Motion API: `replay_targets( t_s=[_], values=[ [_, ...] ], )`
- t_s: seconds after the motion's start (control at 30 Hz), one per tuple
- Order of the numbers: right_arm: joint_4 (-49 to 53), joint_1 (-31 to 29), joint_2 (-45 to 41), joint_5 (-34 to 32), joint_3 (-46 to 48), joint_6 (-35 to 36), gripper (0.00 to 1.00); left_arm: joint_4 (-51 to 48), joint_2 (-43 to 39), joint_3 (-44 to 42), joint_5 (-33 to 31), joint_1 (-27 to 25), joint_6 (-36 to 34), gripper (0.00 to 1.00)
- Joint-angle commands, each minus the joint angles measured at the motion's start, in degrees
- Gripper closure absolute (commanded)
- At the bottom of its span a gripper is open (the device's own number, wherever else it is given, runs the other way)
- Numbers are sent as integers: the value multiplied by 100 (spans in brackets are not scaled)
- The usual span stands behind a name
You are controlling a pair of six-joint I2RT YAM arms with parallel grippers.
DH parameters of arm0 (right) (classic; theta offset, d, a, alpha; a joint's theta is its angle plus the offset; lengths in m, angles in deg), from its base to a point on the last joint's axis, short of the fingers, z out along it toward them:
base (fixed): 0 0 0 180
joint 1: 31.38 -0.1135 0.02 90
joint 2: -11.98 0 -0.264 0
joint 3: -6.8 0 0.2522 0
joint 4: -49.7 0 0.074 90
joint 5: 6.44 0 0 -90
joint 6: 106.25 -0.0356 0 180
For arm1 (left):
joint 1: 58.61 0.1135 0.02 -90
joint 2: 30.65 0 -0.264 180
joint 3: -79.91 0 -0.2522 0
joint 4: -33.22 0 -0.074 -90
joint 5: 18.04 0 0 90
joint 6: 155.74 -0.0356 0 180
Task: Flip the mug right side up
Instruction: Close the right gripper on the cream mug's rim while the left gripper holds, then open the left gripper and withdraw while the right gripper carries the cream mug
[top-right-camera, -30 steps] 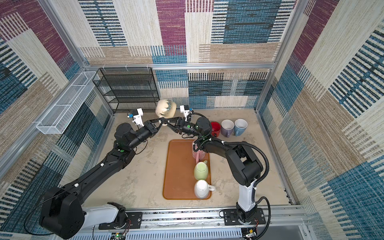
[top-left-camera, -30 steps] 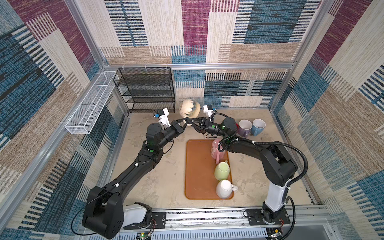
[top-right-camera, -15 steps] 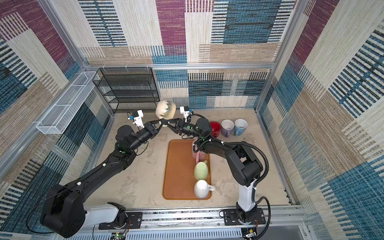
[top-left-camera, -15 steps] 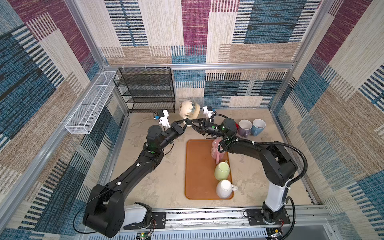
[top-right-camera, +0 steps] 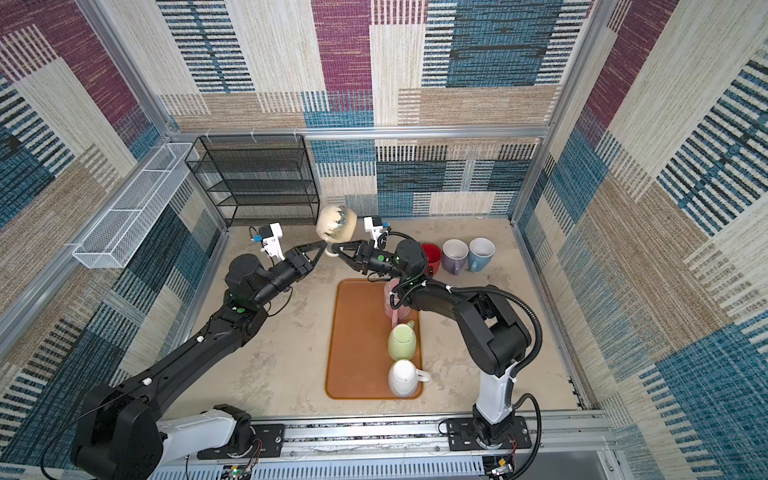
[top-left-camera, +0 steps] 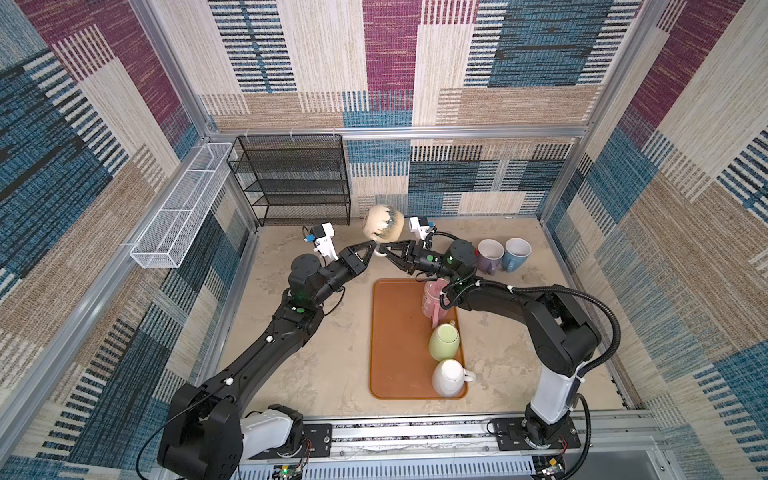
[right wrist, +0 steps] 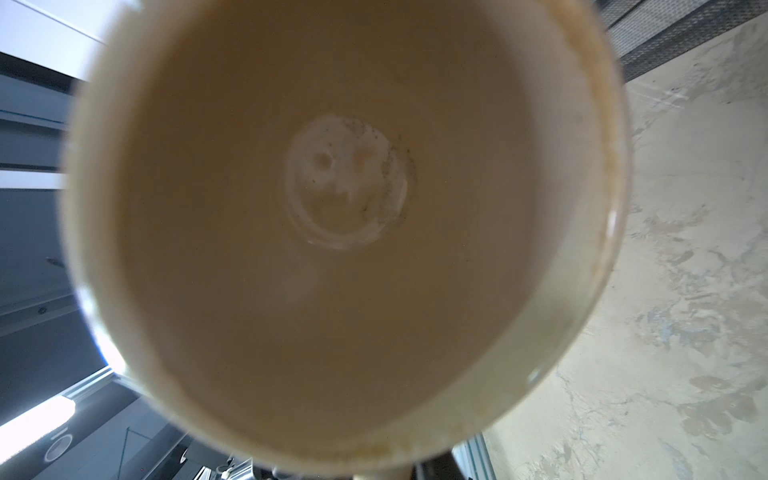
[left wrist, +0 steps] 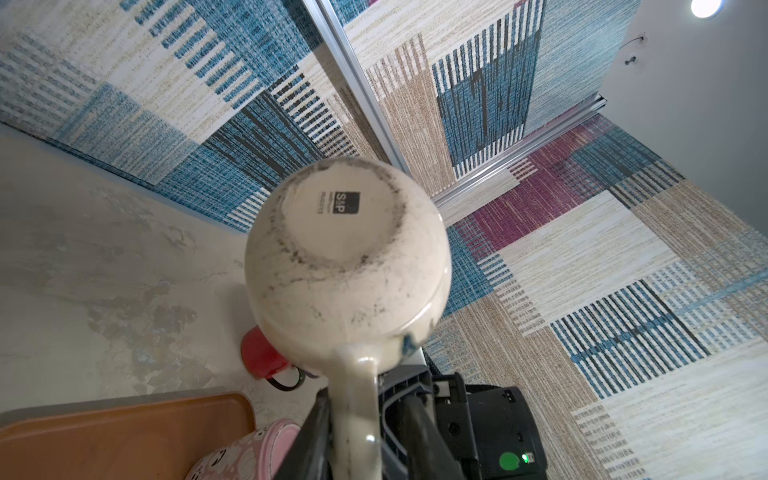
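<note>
1. while it hangs in the air toward the back of the table point(top-left-camera: 324, 361), near the black wire shelf point(top-left-camera: 291, 183), the cream mug point(top-left-camera: 383, 223) lies on its side with its handle point(left wrist: 357, 399) pointing down.
2. its base faces the left arm and its open mouth faces the right arm.
3. in both top views the two grippers meet tip to tip at the handle beneath it.
4. right gripper point(top-left-camera: 385, 252): clamped on the handle.
5. left gripper point(top-left-camera: 371, 250): tips at the handle, but i cannot tell whether it grips or has let go.
6. an orange tray point(top-left-camera: 395, 332) carries a pink mug point(top-left-camera: 432, 299), a green mug point(top-left-camera: 444, 343) and a white mug point(top-left-camera: 448, 377).
7. a red mug point(top-right-camera: 431, 254), a purple mug point(top-left-camera: 489, 254) and a blue mug point(top-left-camera: 515, 251) stand upright at the back right.
</note>
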Motion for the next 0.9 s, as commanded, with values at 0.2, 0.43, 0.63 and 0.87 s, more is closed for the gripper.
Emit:
replay_targets(
  t_s=[0.2,0.43,0.63,0.87],
  values=[
    [-100,53,-212,-77,111,284,100,-258,-187,-38,-137,-1,-460,58],
    [1057,236,-583,-42,154,1212,100,-1244,-616,85,-276,7,-1053,47],
    [1885,452,-736,241,98,1787,100,-1994,-979,203,-361,13,-1476,35],
    [3253,751,-1054,196,-61,2803,100,-2934,-1367,318,-422,20,-1931,31]
  ],
)
